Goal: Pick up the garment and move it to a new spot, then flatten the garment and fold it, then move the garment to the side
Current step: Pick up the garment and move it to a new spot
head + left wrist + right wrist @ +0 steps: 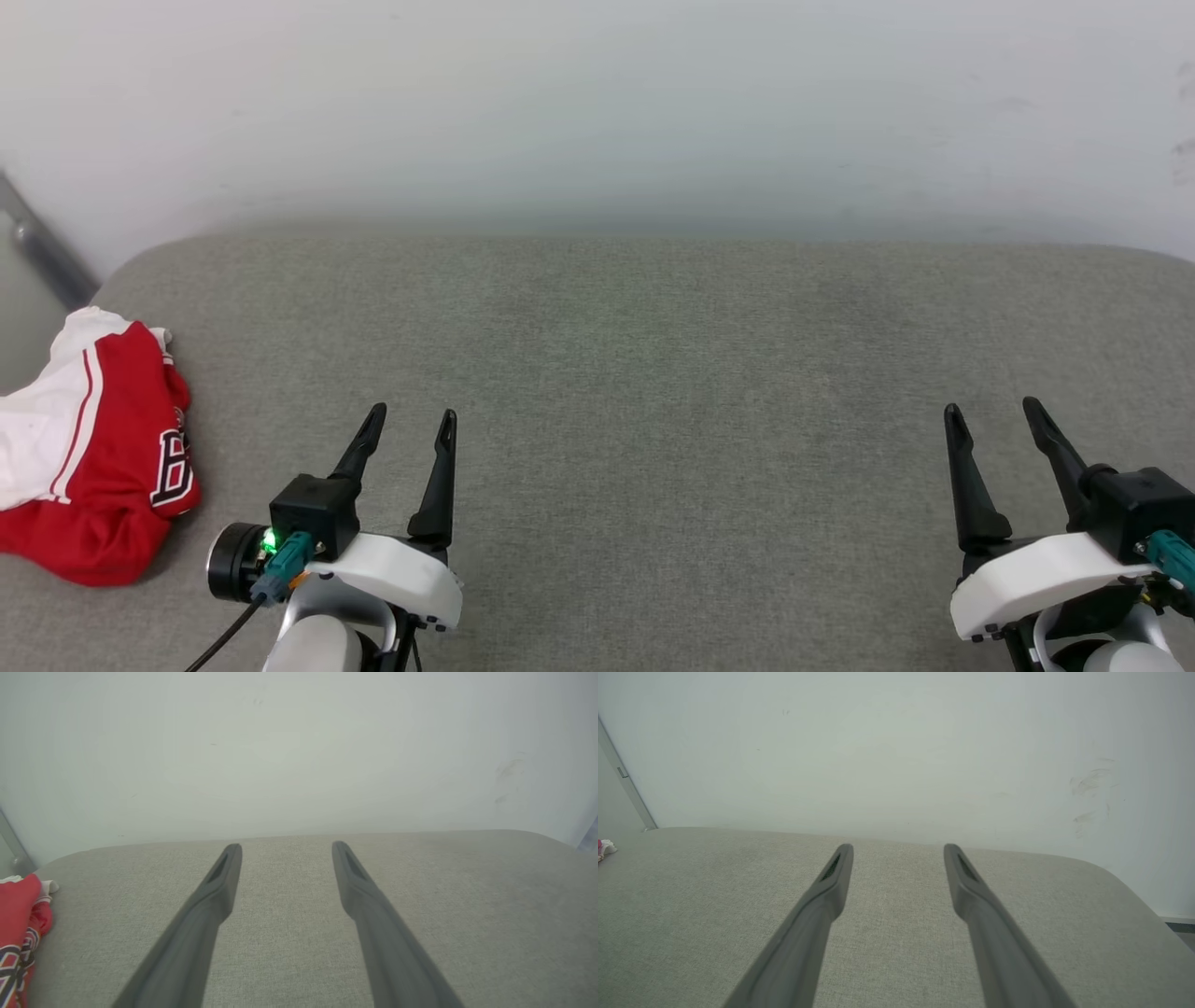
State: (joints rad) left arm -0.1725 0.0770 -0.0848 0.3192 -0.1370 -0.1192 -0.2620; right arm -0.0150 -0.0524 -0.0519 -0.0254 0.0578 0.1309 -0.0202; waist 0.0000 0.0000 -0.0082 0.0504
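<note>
Before us a pale wall (597,93) spans the top of the frame, and the grey fabric bench (653,373) spreads below it. The garment (103,448) lies crumpled on the bench at the frame's left edge, red and white. Our left claw (413,413) at lower left and right claw (991,405) at lower right both hover spread, empty.

Left end effector (286,851) spread over grey cushion (289,952); garment (18,924) bunched at left.
</note>
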